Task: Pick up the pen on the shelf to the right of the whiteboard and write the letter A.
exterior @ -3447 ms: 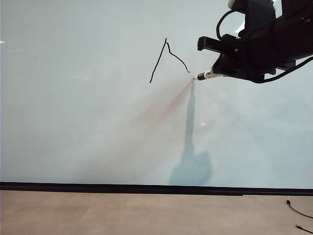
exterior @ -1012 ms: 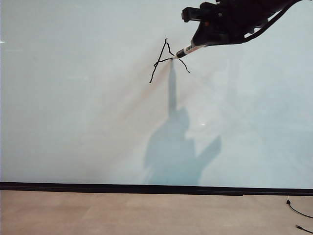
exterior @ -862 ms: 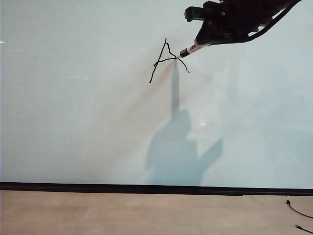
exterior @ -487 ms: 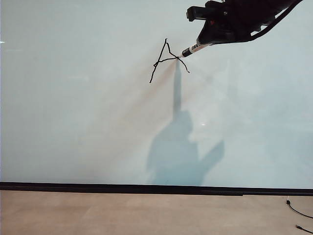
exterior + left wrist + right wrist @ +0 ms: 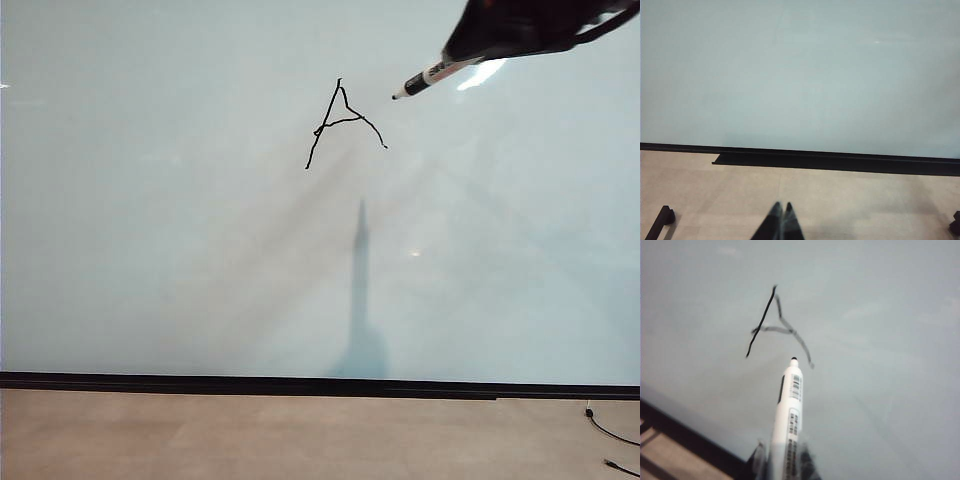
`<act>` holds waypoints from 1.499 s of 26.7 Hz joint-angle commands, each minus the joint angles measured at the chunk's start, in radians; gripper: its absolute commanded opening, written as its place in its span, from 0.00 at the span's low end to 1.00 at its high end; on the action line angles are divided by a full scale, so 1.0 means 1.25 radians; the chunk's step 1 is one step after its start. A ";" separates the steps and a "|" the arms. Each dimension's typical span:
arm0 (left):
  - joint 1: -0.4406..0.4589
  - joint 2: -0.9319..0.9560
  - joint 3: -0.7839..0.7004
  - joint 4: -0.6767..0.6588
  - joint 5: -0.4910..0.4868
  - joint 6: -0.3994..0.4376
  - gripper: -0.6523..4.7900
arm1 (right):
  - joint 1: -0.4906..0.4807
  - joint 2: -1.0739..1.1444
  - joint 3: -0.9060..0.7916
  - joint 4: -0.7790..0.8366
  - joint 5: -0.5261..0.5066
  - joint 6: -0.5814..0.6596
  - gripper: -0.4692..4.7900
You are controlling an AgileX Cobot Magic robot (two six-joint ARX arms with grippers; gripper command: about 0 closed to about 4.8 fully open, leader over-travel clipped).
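Note:
The whiteboard (image 5: 180, 250) fills the exterior view, with the letter A (image 5: 342, 124) drawn in thin black strokes high on it. My right gripper (image 5: 462, 58) comes in from the top right corner, shut on the pen (image 5: 432, 76). The pen's black tip hangs off the board, up and to the right of the A. In the right wrist view the white pen (image 5: 789, 420) sticks out from between the right gripper's (image 5: 783, 461) fingers toward the letter A (image 5: 778, 328). My left gripper (image 5: 782, 207) is shut and empty, low over the floor facing the whiteboard (image 5: 800, 75). The shelf is out of view.
A black strip (image 5: 300, 384) runs along the board's lower edge above the tan floor (image 5: 250, 435). Thin cables (image 5: 605, 430) lie on the floor at the lower right. A black stand foot (image 5: 659, 223) sits on the floor in the left wrist view.
The right gripper drew the A's crossbar, then lifted the pen off the board and pulled up and to the right. Its shadow on the board has shrunk. The left arm stayed still.

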 commanded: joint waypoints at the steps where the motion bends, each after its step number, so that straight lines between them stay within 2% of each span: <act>1: 0.000 0.000 0.002 0.005 0.003 0.003 0.11 | 0.002 -0.072 -0.031 -0.053 0.039 -0.018 0.07; 7: 0.000 0.000 0.002 0.005 0.003 0.003 0.11 | 0.002 -0.233 -0.131 -0.114 0.099 -0.017 0.07; 11: 0.000 0.000 0.002 0.005 0.003 0.003 0.11 | 0.002 -0.389 -0.219 -0.156 0.105 -0.015 0.07; 15: 0.000 0.000 0.002 0.005 0.003 0.003 0.11 | 0.002 -0.484 -0.261 -0.220 0.107 -0.010 0.07; 22: 0.000 0.000 0.002 0.005 0.003 0.003 0.11 | 0.002 -0.671 -0.362 -0.261 0.116 0.023 0.07; 30: 0.000 0.000 0.002 0.005 0.003 0.003 0.11 | 0.003 -0.795 -0.439 -0.291 0.123 0.046 0.07; 40: 0.000 0.000 0.002 0.005 0.003 0.003 0.11 | 0.003 -0.793 -0.450 -0.326 0.123 0.048 0.07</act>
